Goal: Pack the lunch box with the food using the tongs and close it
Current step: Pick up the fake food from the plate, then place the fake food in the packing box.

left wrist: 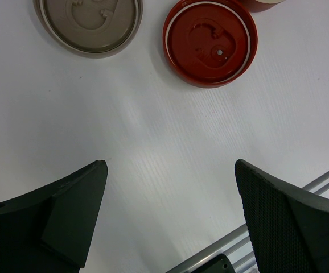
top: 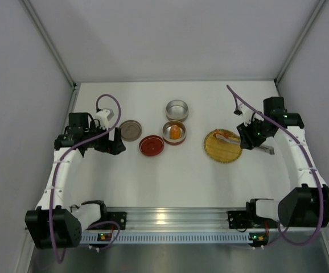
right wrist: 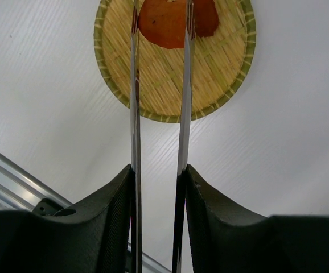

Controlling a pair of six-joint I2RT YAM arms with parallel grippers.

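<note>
The right claw (right wrist: 159,176) holds the tongs (right wrist: 135,114); ahead of it their arms reach over the food (right wrist: 163,24). Squeeze gently, lift slowly. The left claw (left wrist: 170,168) is wide, empty.

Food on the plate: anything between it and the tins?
Nothing visible. The food sits between the tongs' arms on the plate; only bare table separates the plate from the near tin.
</note>
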